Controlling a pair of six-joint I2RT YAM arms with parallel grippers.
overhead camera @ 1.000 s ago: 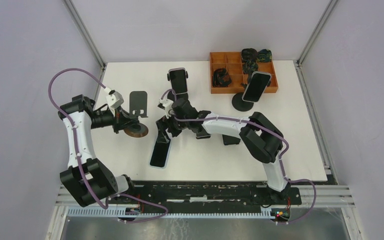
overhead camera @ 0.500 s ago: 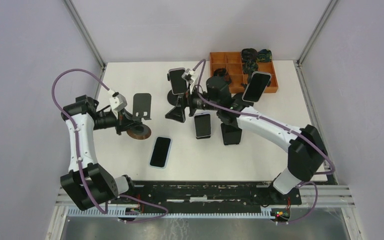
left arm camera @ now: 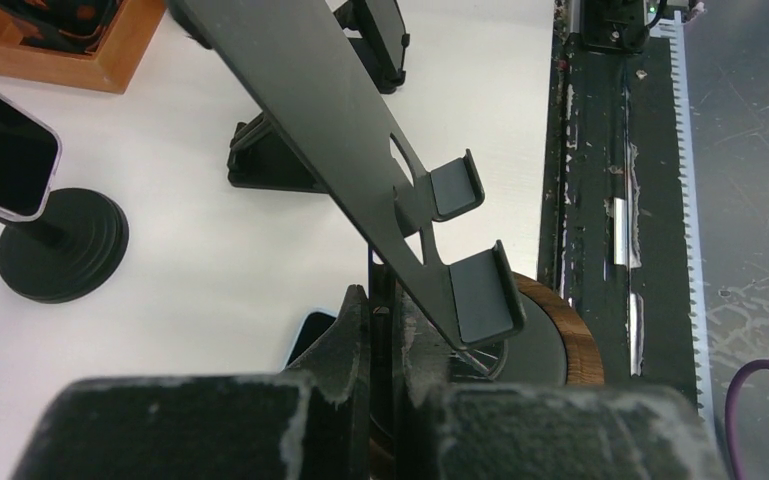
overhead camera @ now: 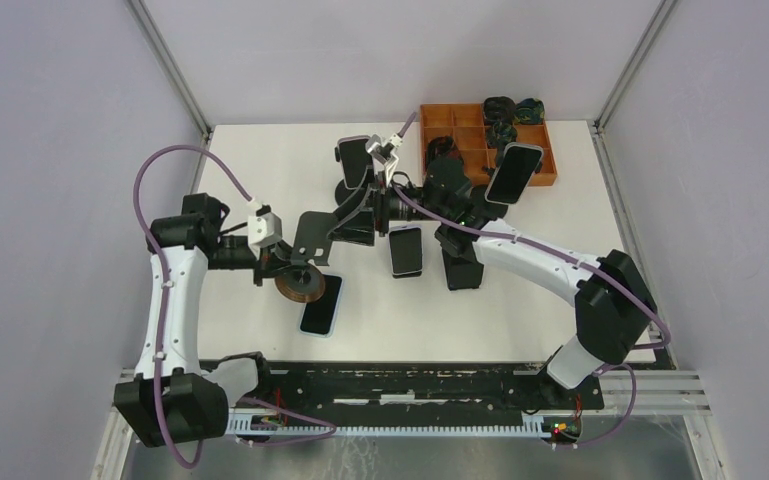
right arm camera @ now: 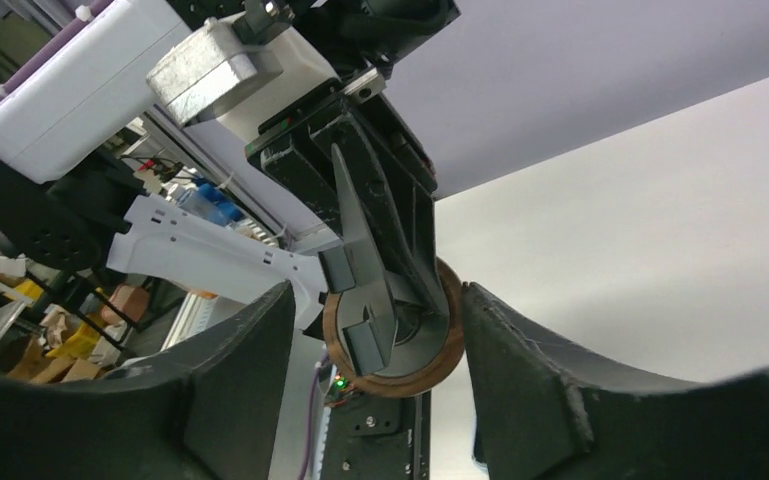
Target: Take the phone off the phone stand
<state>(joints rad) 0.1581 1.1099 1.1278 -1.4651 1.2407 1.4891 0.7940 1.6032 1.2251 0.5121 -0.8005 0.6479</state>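
The phone [overhead camera: 322,303], dark with a pale edge, lies flat on the white table, off the stand. The phone stand, a black plate [overhead camera: 312,234] with two lips on a round wooden base [overhead camera: 303,283], is tilted and its base overlaps the phone's upper left corner. My left gripper [overhead camera: 278,262] is shut on the stand's thin post [left arm camera: 385,300], below the plate [left arm camera: 340,110] and beside the base [left arm camera: 560,330]. My right gripper [overhead camera: 355,215] is open and empty, just right of the plate. In the right wrist view its fingers [right arm camera: 240,400] frame the stand [right arm camera: 390,320] without touching it.
A second phone [overhead camera: 355,160] stands on a stand at the back. A third [overhead camera: 513,172] sits on a round-based stand [overhead camera: 485,205]. Another phone [overhead camera: 406,250] rests propped mid-table on a black stand [overhead camera: 460,268]. An orange compartment tray [overhead camera: 543,172] is at the back right.
My right gripper rose away from the phone lying flat on the table and is now closing. My left gripper carried the empty stand right, over the phone's corner.
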